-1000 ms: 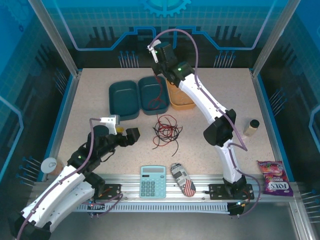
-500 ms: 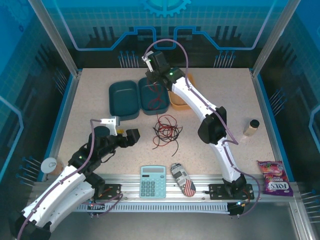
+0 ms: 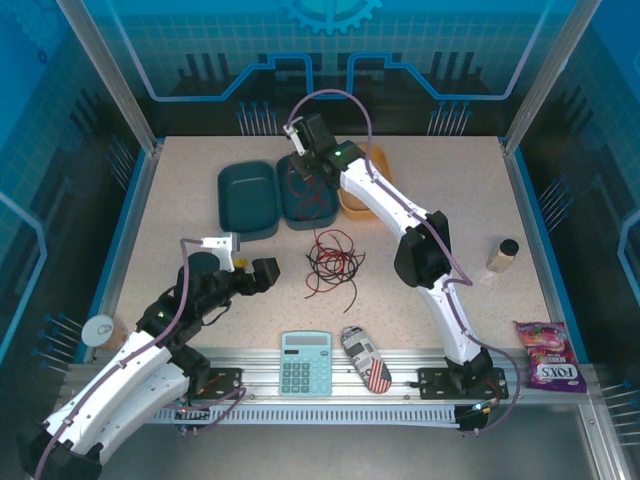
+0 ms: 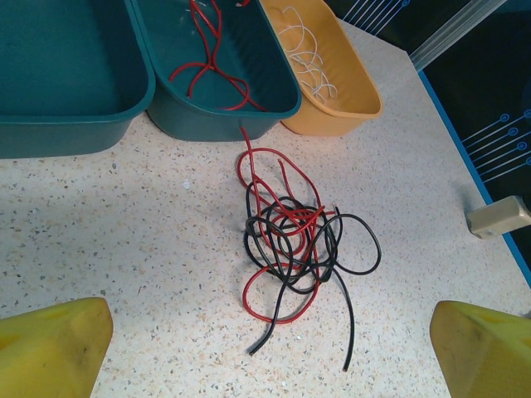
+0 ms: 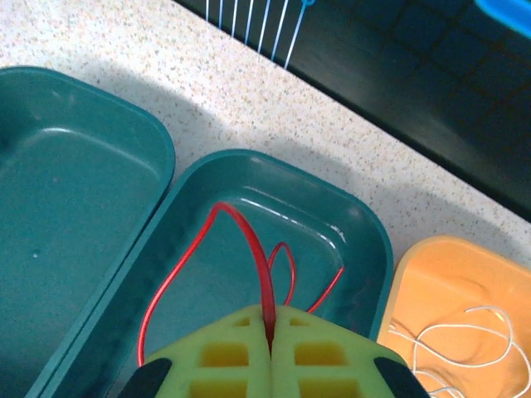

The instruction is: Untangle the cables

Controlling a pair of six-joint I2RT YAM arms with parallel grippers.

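Because the right tool point(image 5: 271, 332) is pinched fully shut on a red cable point(image 5: 255, 249), that strand is the one link between the two work areas. In the top view this tool hangs over the right-hand teal bin point(image 3: 322, 218) at upper centre of the frame, and the red cable drops from its closed tips in loops onto the bin floor.

The rest of the cables lie as a red and black tangle point(image 4: 294, 240) on the counter point(image 4: 124, 224), just below the bin in the frame. In the left wrist view a red strand comes out at the bin's near rim and runs down into the knot. It looks like the same cable, though the crossing at the rim is too fine to be sure. Its long axis runs from top to bottom of the frame, from bin to tangle.

The left tool point(image 3: 266, 272) stands spread to its widest and holds nothing. It is aimed at the tangle, which lies near it to the right in the top view, so the left arm is the nearer one. A pale cable point(image 4: 303, 41) lies in the orange bin point(image 4: 348, 95).
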